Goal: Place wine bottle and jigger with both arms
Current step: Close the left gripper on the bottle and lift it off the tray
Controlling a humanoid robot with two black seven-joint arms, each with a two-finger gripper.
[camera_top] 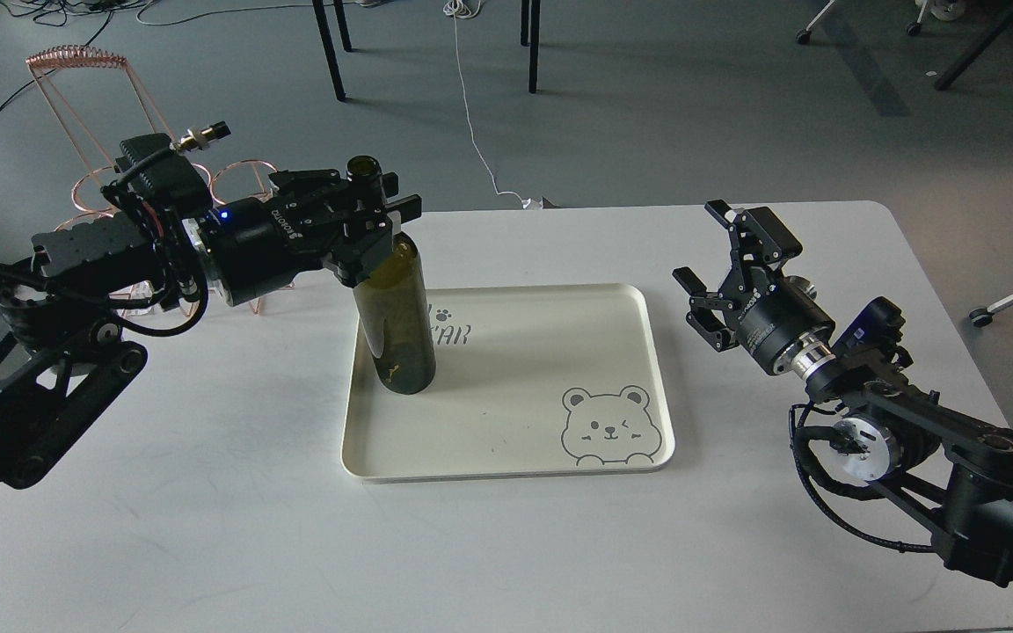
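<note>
The dark olive-green wine bottle stands upright at the left end of the cream tray. My left gripper comes in from the left and is shut on the bottle's neck just below the mouth. My right gripper hovers open and empty over the table right of the tray, its jaws pointing up and left. The jigger is not clearly in view; a small silver piece shows just behind the right gripper's body, mostly hidden.
The tray has a bear drawing at its near right corner. A copper wire rack stands at the table's far left behind my left arm. The white table ends just right of my right arm. Chair legs stand on the floor beyond.
</note>
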